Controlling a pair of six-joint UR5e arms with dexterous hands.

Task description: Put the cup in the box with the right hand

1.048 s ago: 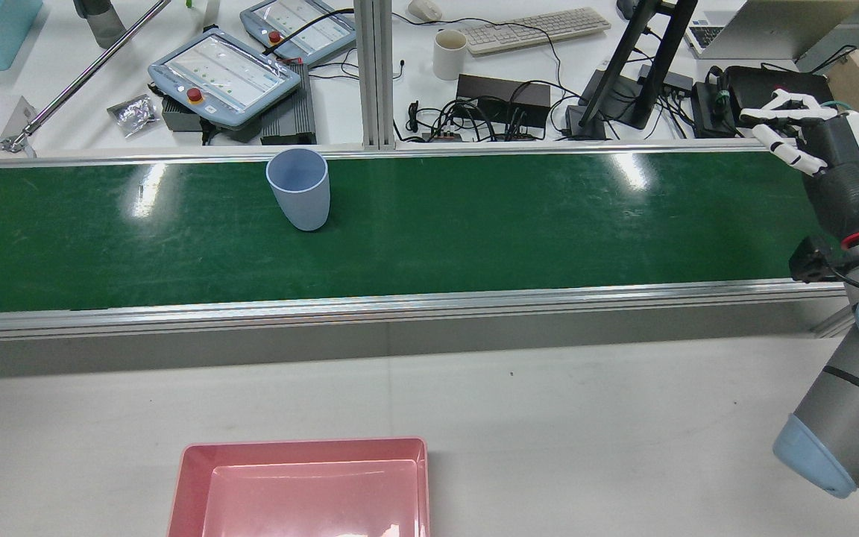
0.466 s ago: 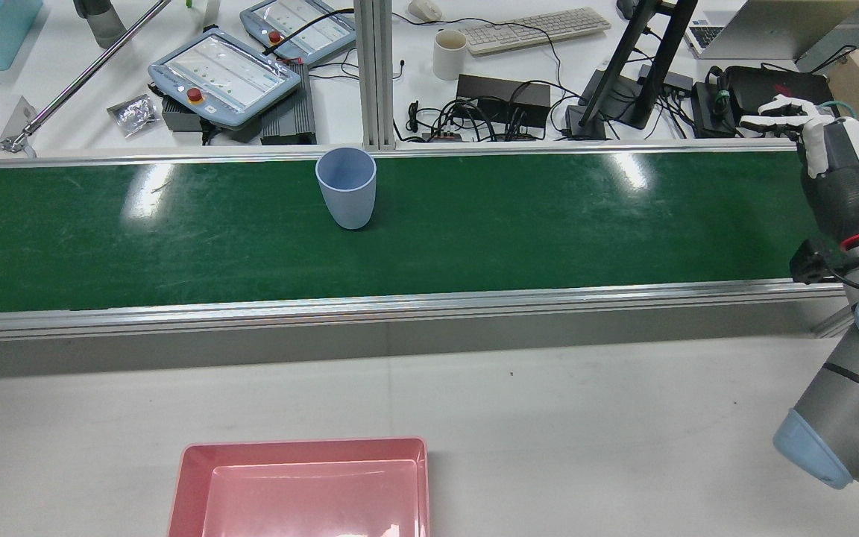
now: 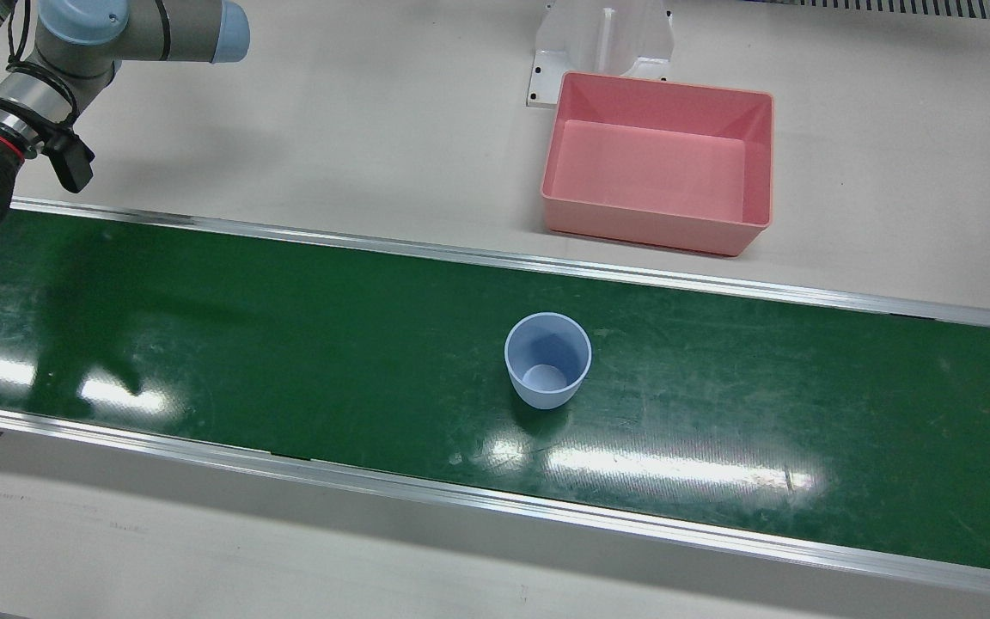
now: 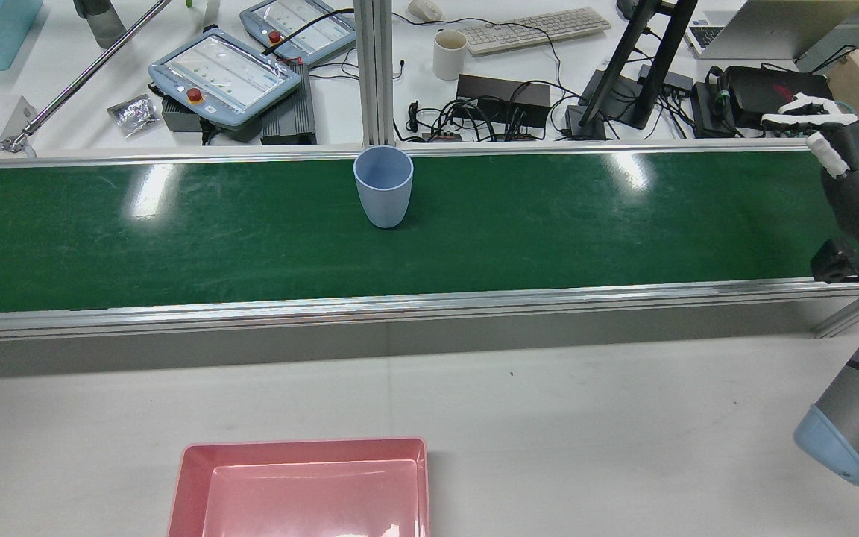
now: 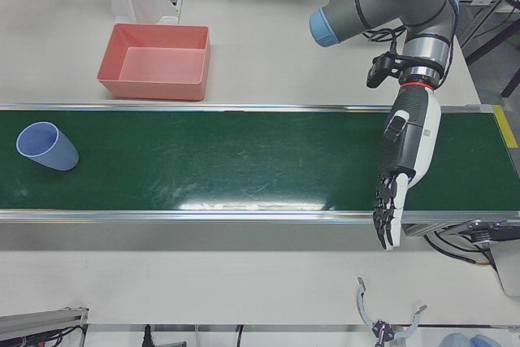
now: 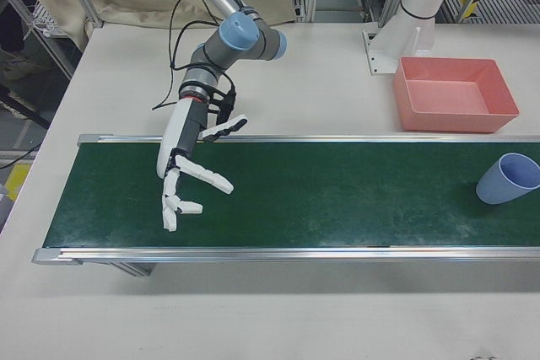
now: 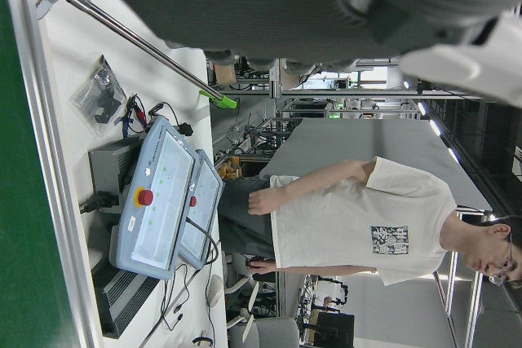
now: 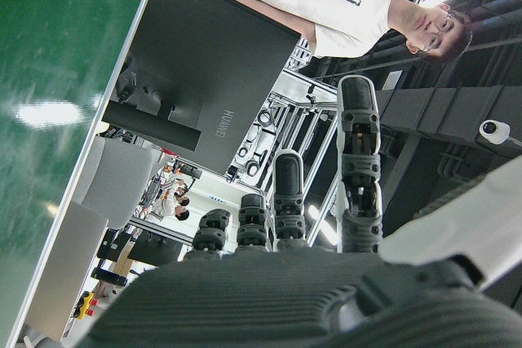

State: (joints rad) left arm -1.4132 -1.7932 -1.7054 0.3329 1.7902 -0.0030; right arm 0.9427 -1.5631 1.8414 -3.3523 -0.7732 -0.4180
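Observation:
A pale blue cup point(image 4: 383, 186) stands upright and empty on the green belt point(image 4: 549, 216), near its far rail. It also shows in the front view as cup point(image 3: 546, 361) and in the side views as cup point(image 5: 47, 146) and cup point(image 6: 509, 179). The pink box point(image 4: 303, 447) sits empty on the white table on the robot's side of the belt; box point(image 3: 658, 232), box point(image 6: 451, 120). My right hand point(image 4: 839, 149) hovers open over the belt's right end, far from the cup, fingers spread point(image 6: 190, 166). My left hand point(image 5: 404, 160) hangs open over the opposite end of the belt.
Beyond the belt's far rail lie teach pendants point(image 4: 224, 74), a white mug point(image 4: 450, 54), a monitor stand point(image 4: 631, 74) and cables. A white arm pedestal point(image 3: 602, 34) stands behind the box. A person point(image 7: 351, 218) stands at the operators' desk.
The cup has travelled to the right along the belt in the rear view. My right hand has drifted right toward the view's edge, still holding nothing.

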